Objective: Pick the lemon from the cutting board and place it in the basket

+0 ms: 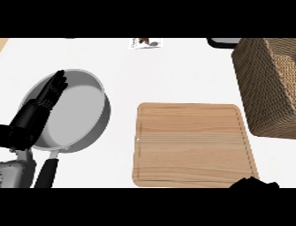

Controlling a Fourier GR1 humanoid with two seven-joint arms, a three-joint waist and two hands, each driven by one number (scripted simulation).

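No lemon shows on pale rectangular wooden cutting board [189,145]; right hand [253,183] at its 5 o'clock corner, grasp untellable, nearer brown woven basket [267,97] at 1 o'clock; left hand [36,112] straight-fingered, empty.

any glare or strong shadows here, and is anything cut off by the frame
Head view: light is flat, no glare, only faint shadows beside the pan and cutting board. Head view: the basket and right hand are cropped at the edges.

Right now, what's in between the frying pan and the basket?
The wooden cutting board lies between the frying pan and the basket, flat on the white counter. The head view shows it.
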